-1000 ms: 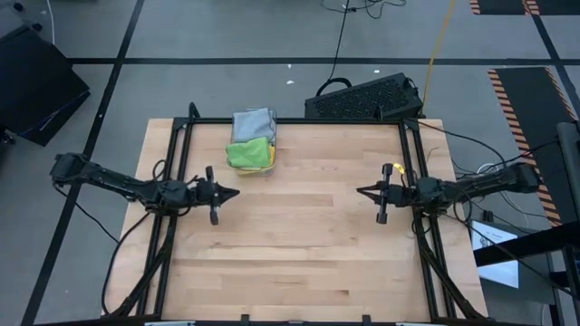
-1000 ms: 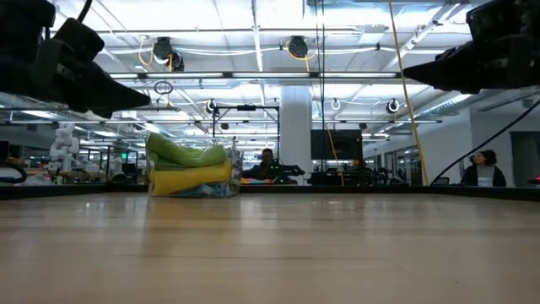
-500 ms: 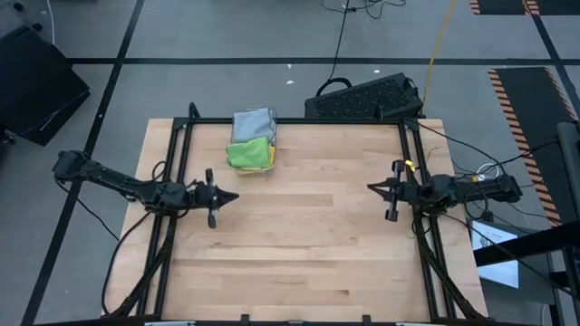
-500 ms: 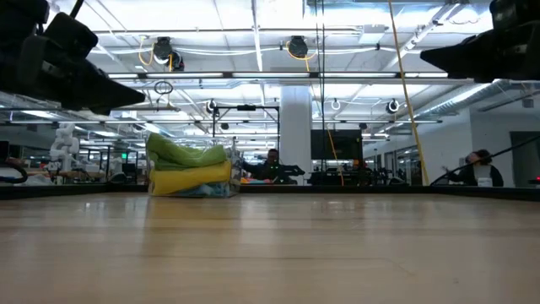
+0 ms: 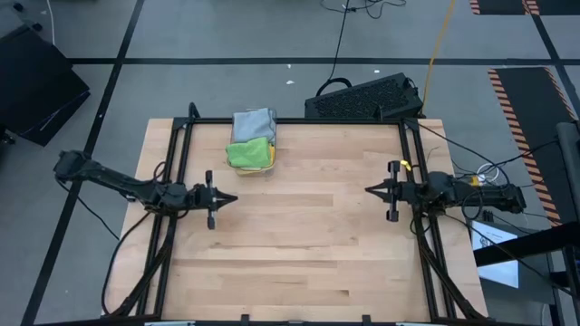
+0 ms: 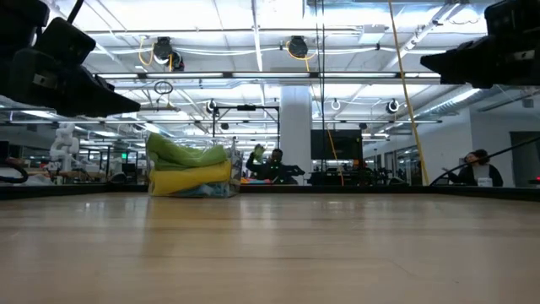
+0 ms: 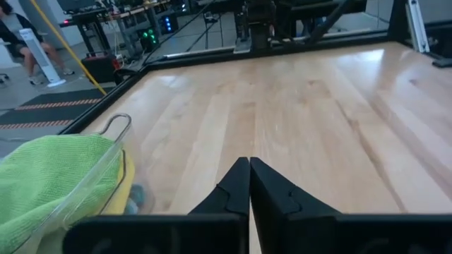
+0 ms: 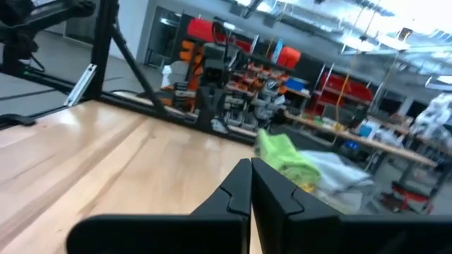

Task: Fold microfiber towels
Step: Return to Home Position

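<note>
Right tool (image 5: pixel 372 190) drew back | left tool (image 5: pixel 230 196) level | both pinched closed

The microfiber towels (image 5: pixel 249 149) lie heaped at the far edge of the table (image 5: pixel 299 254), toward its left corner: grey, then bright green over yellow. The left gripper (image 5: pixel 231 196) by the left edge and the right gripper (image 5: pixel 372 190) by the right edge face each other, fingers pinched together.
</note>
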Robot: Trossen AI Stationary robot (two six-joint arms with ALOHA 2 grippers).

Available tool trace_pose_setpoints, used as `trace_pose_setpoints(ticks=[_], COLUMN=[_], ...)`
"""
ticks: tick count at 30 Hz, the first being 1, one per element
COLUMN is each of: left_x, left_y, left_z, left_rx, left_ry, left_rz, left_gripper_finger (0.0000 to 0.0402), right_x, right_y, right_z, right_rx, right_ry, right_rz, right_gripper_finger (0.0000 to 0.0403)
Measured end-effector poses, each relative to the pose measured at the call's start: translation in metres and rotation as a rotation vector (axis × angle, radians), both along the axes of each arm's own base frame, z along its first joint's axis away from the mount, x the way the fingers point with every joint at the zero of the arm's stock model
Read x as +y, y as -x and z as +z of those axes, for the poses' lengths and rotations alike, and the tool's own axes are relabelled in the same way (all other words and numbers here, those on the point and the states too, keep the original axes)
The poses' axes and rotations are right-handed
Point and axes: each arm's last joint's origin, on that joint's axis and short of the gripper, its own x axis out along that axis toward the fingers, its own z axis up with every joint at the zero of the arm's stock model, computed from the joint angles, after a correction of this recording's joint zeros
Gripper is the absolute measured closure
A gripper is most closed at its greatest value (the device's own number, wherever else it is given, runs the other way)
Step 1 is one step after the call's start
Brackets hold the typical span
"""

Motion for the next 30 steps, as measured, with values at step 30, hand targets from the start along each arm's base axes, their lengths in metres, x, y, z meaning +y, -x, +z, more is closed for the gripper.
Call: trace_pose_setpoints(ticks=[30], left_x=[0.011], left_y=[0.032], left_z=[0.024], left_rx=[-0.206], left_ry=[-0.125], left_rz=[-0.08], left_gripper_finger=[0.0394], right_x=[-0.003], right_y=[-0.001], right_z=[-0.007], right_rx=[0.076], right_ry=[-0.071], right_rz=[-0.019], right_gripper_finger=[0.0403])
